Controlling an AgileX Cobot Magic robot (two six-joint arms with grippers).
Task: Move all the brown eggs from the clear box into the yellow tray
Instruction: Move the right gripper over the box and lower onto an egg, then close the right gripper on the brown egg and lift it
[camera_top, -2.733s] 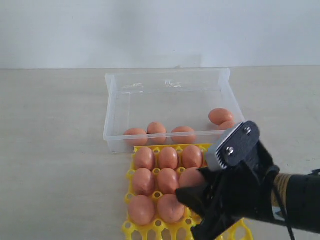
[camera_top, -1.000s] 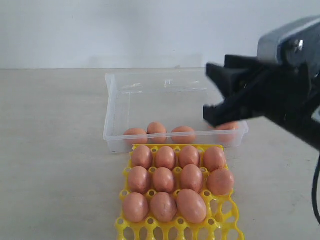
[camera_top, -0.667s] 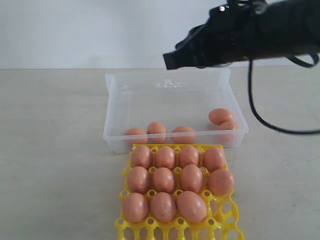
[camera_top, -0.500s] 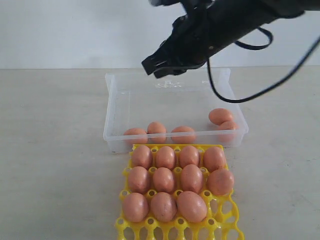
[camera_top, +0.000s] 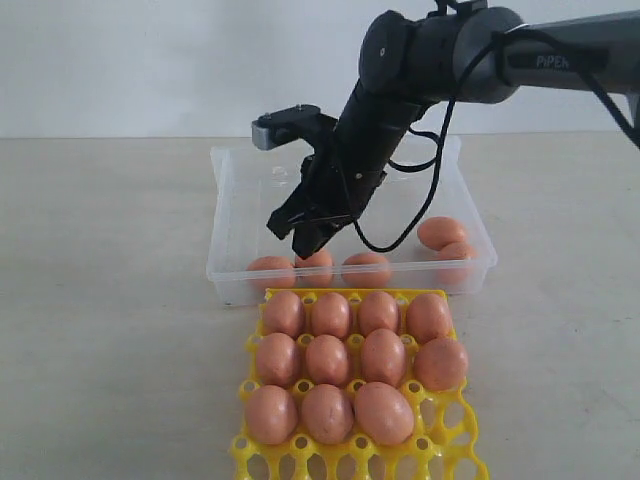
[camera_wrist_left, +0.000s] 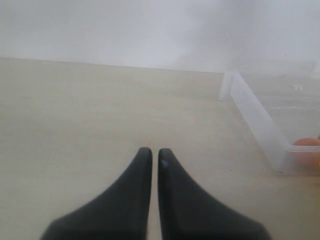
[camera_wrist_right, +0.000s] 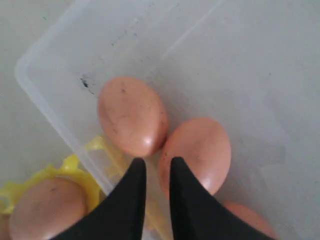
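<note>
While eleven brown eggs (camera_top: 328, 359) sit in the yellow tray (camera_top: 443, 432) at the near edge, five more lie in the clear box (camera_top: 228, 210) just behind it, three along its near wall and two in its near right corner. Above those three hangs the right gripper (camera_top: 308, 232), nearly closed with only a thin gap, holding nothing. Left of the box, the left gripper (camera_wrist_left: 151, 155) is almost closed and empty.

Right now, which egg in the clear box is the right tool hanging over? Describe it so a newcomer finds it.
Find the clear box behind the yellow tray. Three eggs line its near wall; the right tool hangs above the middle egg. That egg touches its left neighbour and sits slightly farther back.
</note>
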